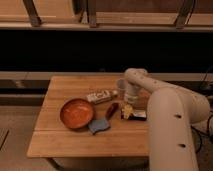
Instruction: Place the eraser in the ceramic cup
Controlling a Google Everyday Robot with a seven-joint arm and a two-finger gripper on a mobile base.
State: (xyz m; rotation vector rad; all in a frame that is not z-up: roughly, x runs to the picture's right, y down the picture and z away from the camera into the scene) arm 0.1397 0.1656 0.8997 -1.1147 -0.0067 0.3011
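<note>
The ceramic cup (121, 85), small and pale, stands upright near the table's back edge, just left of my arm's wrist. My gripper (128, 108) points down at the table in front of the cup. The eraser (136, 115), a small flat block with a white face and a dark edge, lies on the table right at the gripper's tip, on its right side. I cannot tell whether the gripper touches it. A small reddish piece (112, 109) lies just left of the gripper.
A wide orange bowl (77, 113) sits at the left middle of the wooden table (60, 142). A blue squarish pad (99, 125) lies by its front right. A white labelled bottle (101, 96) lies on its side behind the bowl. My arm's bulky white body (172, 125) covers the table's right side.
</note>
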